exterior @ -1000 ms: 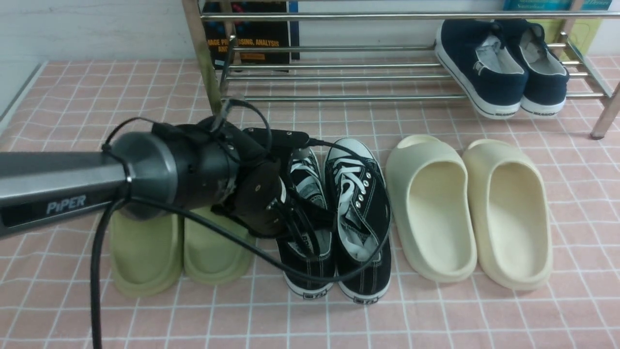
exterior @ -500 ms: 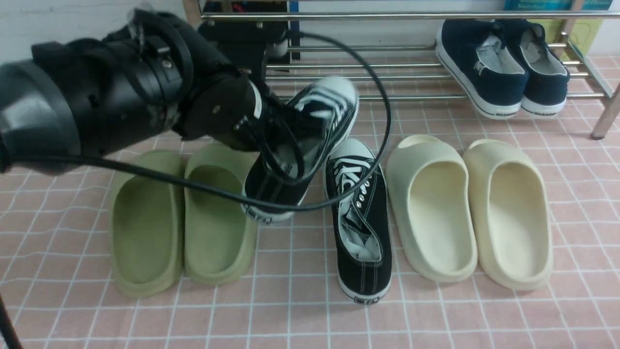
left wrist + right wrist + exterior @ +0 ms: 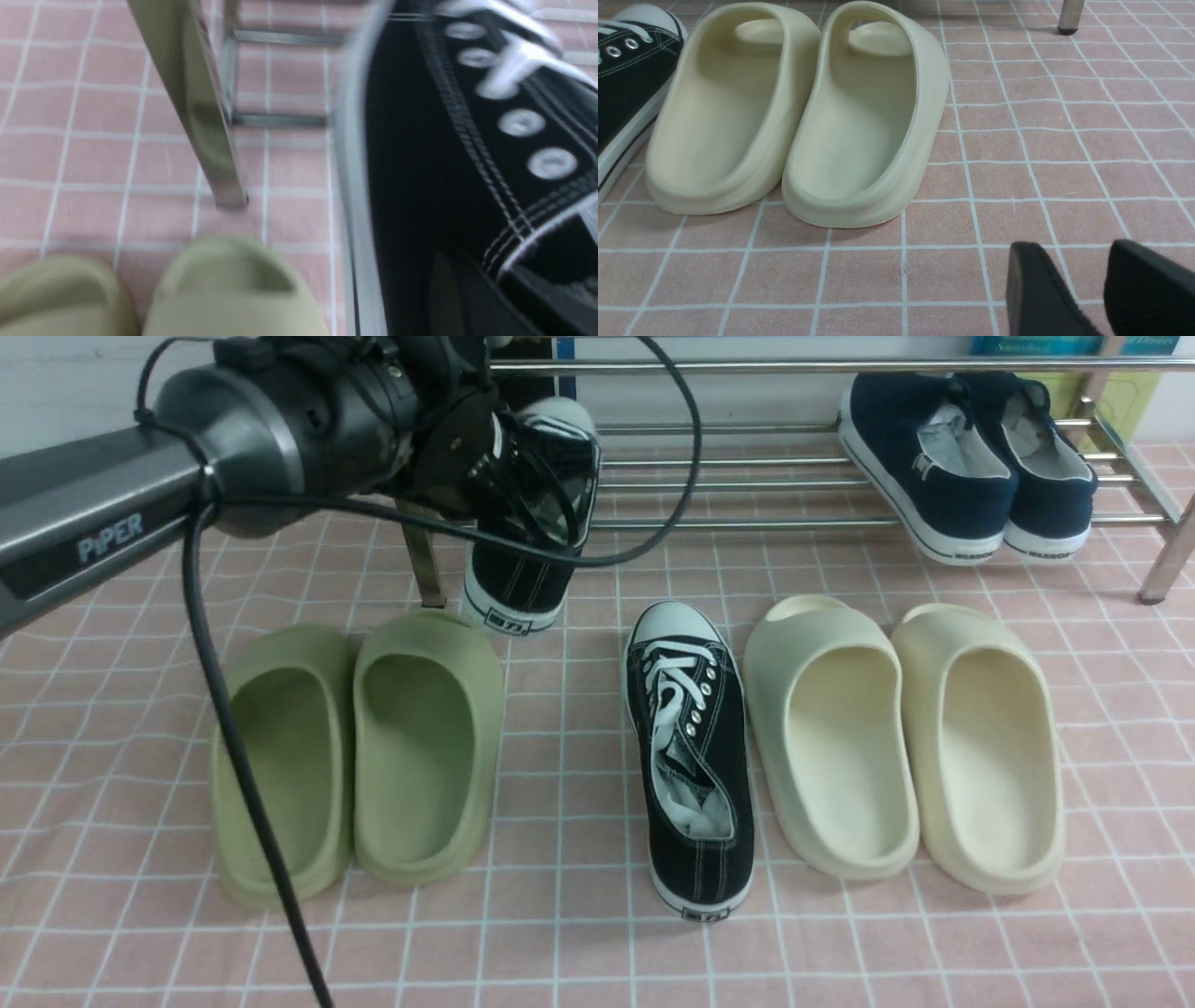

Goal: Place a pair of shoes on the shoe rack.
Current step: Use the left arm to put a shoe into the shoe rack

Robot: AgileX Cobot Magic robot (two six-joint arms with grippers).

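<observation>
Bright steel, black canvas and dull foam on matt pink checked cloth [image 3: 560, 961].
The shoe rack [image 3: 747, 523] across the top of the frame is polished steel tube, mirror-glossy. The lifted sneaker [image 3: 523, 560] at upper left and the other sneaker [image 3: 695, 775] at centre are matt black canvas with smooth white rubber toes and metal eyelets. The green slides [image 3: 415, 747] and cream slides [image 3: 831, 737] look like smooth matt foam. The navy slip-ons [image 3: 934, 467] are cloth. The left arm [image 3: 56, 513] is satin grey metal and black plastic.

Home-style shoe corner, staged for a robot.
Steel shoe rack [image 3: 794, 523] with navy slip-ons [image 3: 966, 467], foam slides [image 3: 831, 737] on pink checked cloth [image 3: 560, 952], robot arm [image 3: 93, 523] above.
</observation>
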